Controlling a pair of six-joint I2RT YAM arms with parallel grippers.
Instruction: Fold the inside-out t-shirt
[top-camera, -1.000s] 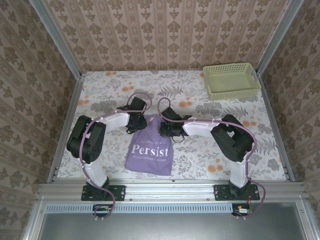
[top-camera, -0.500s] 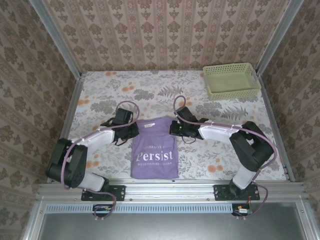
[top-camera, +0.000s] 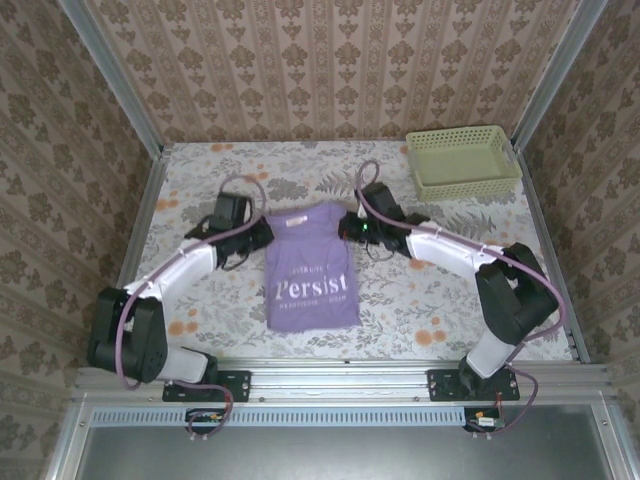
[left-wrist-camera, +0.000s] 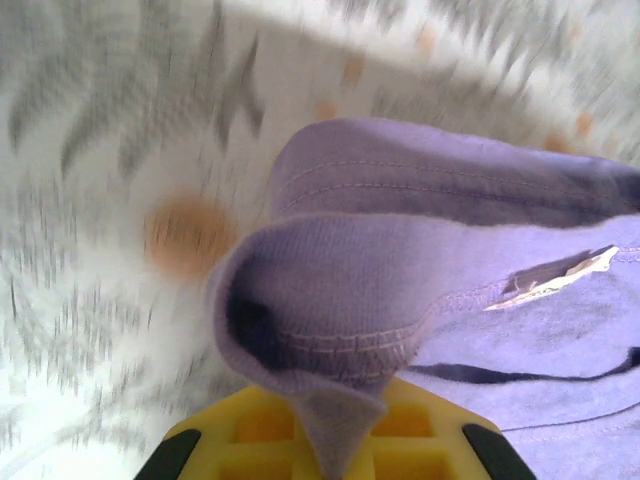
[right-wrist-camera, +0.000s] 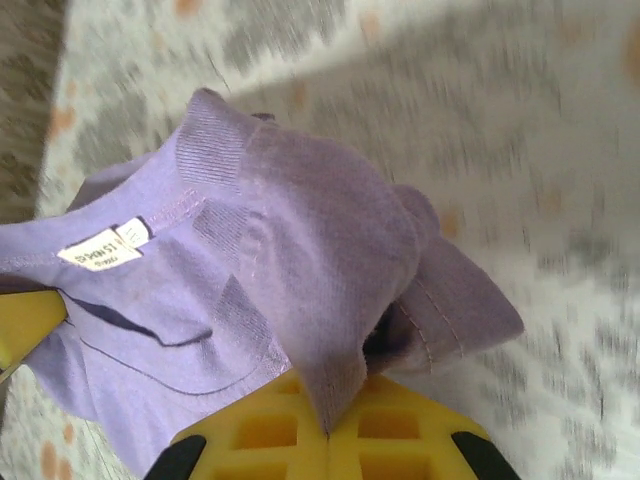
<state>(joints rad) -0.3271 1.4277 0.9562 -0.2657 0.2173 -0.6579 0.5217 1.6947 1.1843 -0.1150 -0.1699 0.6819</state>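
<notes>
T-shirt (top-camera: 310, 268) pulled farther, between left hand (top-camera: 260, 232), right hand (top-camera: 347, 228)

Three walls (top-camera: 330, 70) papered in a beige-and-brown damask pattern close in the surface (top-camera: 420, 300), which wears a pale cloth printed with grey ferns and orange blossoms. Aluminium posts (top-camera: 110, 75) run up the back corners. A metal rail (top-camera: 340, 380) edges the near side, above a dark grey panel (top-camera: 340, 450). The light is soft and even.

The t-shirt (top-camera: 308, 270) is held up off the table (top-camera: 420, 300) between my left gripper (top-camera: 262, 232) and my right gripper (top-camera: 347, 228), each at a far corner; the basket (top-camera: 468, 190) sits behind, far right.
</notes>
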